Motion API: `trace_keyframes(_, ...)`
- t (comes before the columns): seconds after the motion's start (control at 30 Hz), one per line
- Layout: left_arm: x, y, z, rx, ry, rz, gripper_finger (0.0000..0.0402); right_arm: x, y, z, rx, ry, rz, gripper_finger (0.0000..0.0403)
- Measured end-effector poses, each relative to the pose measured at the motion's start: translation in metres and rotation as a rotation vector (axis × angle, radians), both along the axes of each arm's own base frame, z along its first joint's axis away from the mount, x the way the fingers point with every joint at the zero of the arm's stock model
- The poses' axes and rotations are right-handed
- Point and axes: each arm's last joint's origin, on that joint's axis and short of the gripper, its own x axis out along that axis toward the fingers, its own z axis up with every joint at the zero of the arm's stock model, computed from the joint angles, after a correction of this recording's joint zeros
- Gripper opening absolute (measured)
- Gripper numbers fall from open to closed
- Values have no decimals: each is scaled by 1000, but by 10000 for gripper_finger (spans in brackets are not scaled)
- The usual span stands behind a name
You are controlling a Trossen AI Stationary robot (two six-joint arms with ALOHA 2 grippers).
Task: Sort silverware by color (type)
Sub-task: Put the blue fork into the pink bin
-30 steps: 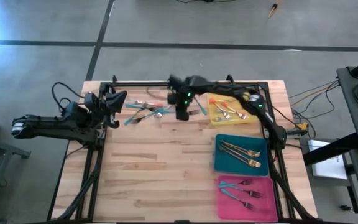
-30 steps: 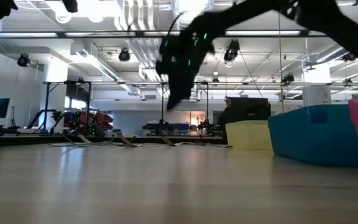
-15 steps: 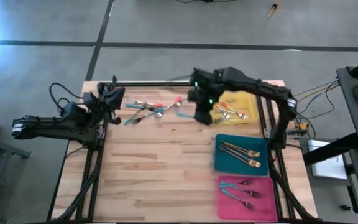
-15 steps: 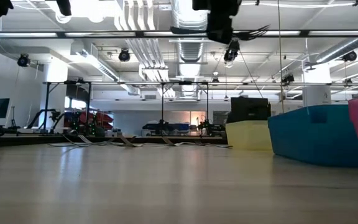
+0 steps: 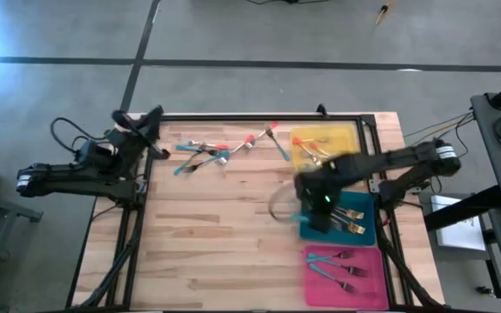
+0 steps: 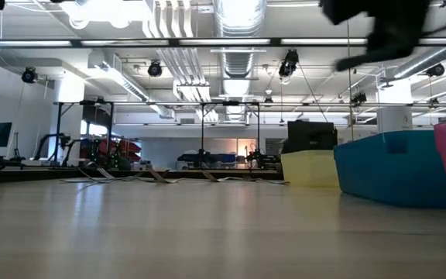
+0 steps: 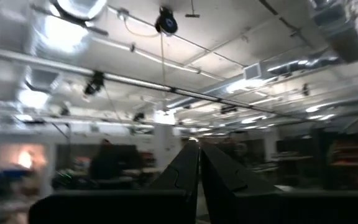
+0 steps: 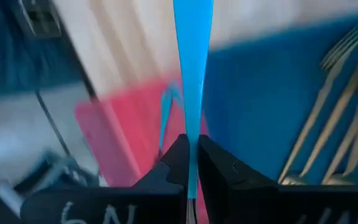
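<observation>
Counter (image 5: 224, 235) first: wooden, with yellow (image 5: 342, 139), teal (image 5: 368, 233) and pink trays (image 5: 368, 276) lined down its right side. Right hand (image 5: 323, 209) hangs over the teal tray's near edge, clenched on a blue-handled utensil (image 8: 192, 56). Left hand (image 5: 152, 117) waits at the far-left corner, clamped empty. Loose silverware (image 5: 220, 152) lies scattered along the far edge; gold forks (image 5: 348, 217) sit in the teal tray.
</observation>
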Motion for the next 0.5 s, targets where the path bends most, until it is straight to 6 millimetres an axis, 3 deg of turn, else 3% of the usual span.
trace_keyframes(0.27, -17, 0, 34, 177, 122, 210, 0, -44, 53, -43, 129, 144, 52, 13)
trace_keyframes(0.4, -21, 0, 43, 173, 234, 266, 0, -51, 70, -65, 259, 253, 40, 13)
trace_keyframes(0.5, -22, 1, 45, 163, 333, 277, 0, -49, 75, -78, 259, 310, -39, 13)
